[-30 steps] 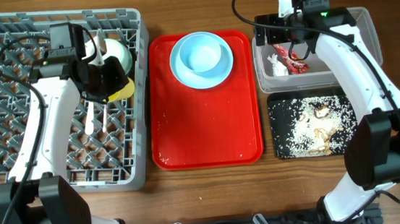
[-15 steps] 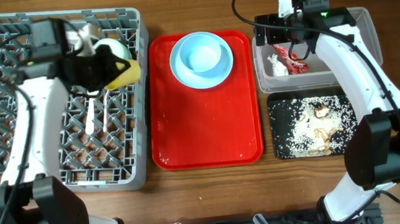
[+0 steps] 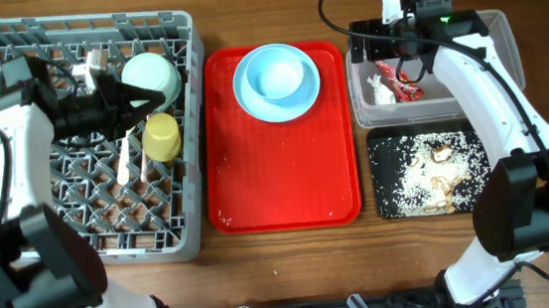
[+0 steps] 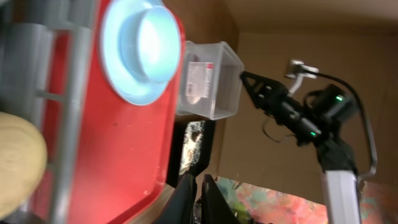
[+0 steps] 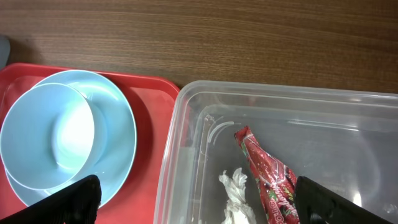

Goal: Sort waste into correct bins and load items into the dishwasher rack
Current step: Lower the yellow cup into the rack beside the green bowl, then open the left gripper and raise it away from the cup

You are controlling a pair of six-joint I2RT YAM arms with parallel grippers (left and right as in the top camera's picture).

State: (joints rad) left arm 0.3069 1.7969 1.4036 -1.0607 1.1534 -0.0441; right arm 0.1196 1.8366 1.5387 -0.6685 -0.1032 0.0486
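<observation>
Two white plastic utensils (image 3: 125, 159) in grey lattice plastic rack (image 3: 23, 246), long axes running far-to-near edge. Left gripper (image 4: 199, 198) jaws together, empty; right gripper (image 5: 199, 202) jaws apart.

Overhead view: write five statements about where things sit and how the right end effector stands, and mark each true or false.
1. The yellow cup sits in the dishwasher rack. True.
2. The red wrapper lies on the black tray. False: it lies in the clear tub.
3. A blue bowl rests on the blue plate on the red tray. True.
4. The right end effector is shut. False: it is open above the clear tub, holding nothing.
5. The dishwasher rack holds no bowl. False: a pale bowl lies in it, next to the yellow cup.
</observation>
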